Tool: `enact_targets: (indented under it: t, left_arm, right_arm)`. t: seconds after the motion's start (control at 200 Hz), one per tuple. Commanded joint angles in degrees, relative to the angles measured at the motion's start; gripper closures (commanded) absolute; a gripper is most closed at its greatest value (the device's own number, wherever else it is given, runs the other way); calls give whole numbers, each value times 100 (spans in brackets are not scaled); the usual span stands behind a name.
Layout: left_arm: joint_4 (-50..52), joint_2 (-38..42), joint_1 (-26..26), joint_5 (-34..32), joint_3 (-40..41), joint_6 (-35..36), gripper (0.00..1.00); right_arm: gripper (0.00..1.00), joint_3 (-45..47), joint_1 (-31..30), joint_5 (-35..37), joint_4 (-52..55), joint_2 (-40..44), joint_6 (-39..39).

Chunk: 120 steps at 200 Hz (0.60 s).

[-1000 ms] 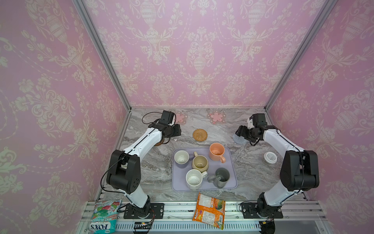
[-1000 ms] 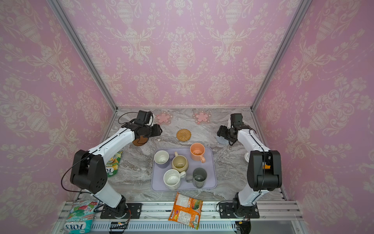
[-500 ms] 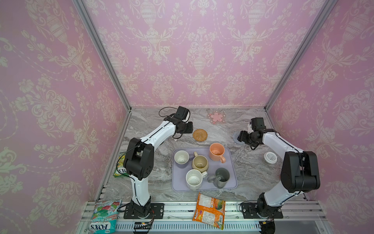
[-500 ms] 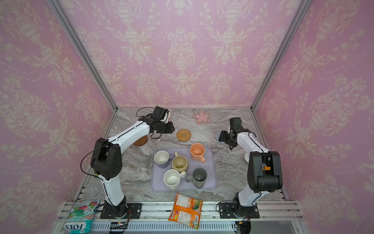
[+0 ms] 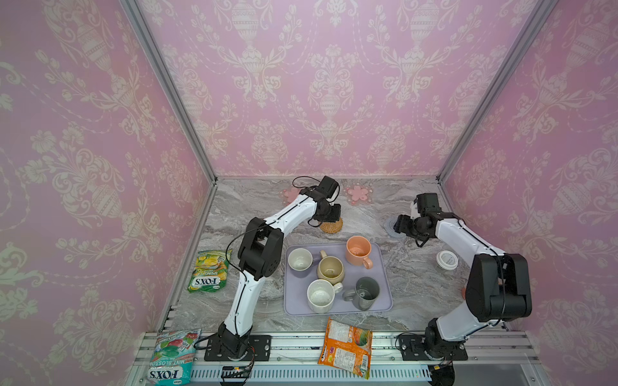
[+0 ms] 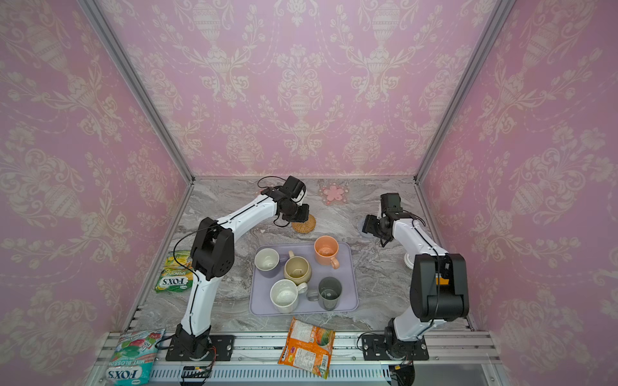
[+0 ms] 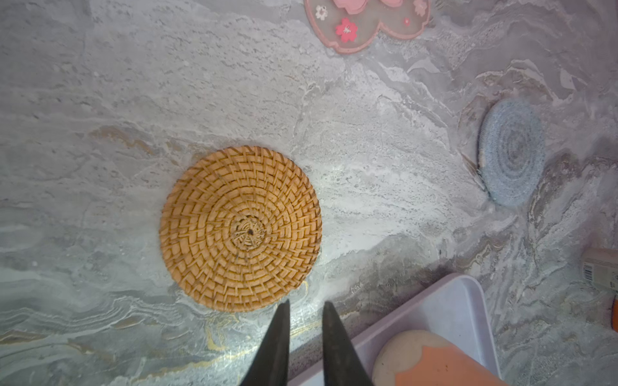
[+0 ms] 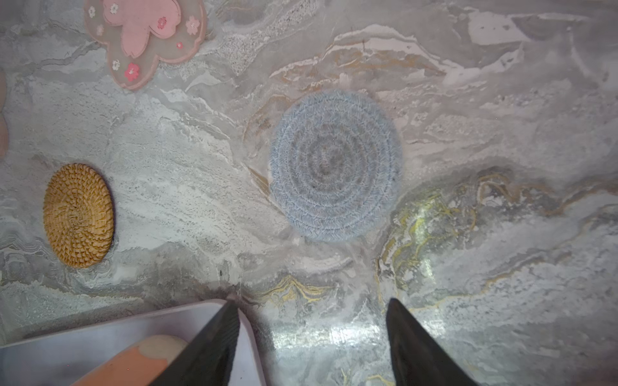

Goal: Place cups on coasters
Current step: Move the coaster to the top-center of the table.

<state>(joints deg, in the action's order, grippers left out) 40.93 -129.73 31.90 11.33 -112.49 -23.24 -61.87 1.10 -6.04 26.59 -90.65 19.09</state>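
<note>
Left gripper (image 7: 306, 302): fingers nearly touching, empty, just beside rattan coaster (image 7: 240, 229) at frame centre | Right gripper (image 8: 313, 300): fingers wide, empty, near grey-blue coaster (image 8: 336, 165) mid-frame | Cups (image 5: 330, 267): all five on tray (image 5: 383, 264), lower centre in both top views | Flower coaster (image 5: 358, 195): centre of frame, by back wall.

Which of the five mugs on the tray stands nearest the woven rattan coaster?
The peach-orange mug, in the tray's far right corner; the other four stand farther from the rattan coaster.
</note>
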Motion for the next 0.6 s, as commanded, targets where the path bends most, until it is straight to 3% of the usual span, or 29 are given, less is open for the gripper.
enact_targets:
  t: [0.0,0.595]
  left_arm:
    - [661,-407,66,-241,-472,-29,82]
    - [1599,-1677,74,-932,-2137,-264,83]
  right_arm:
    - [28,65,-36,-11,184,263,-140]
    - [27,76,-38,-38,234,217,-239]
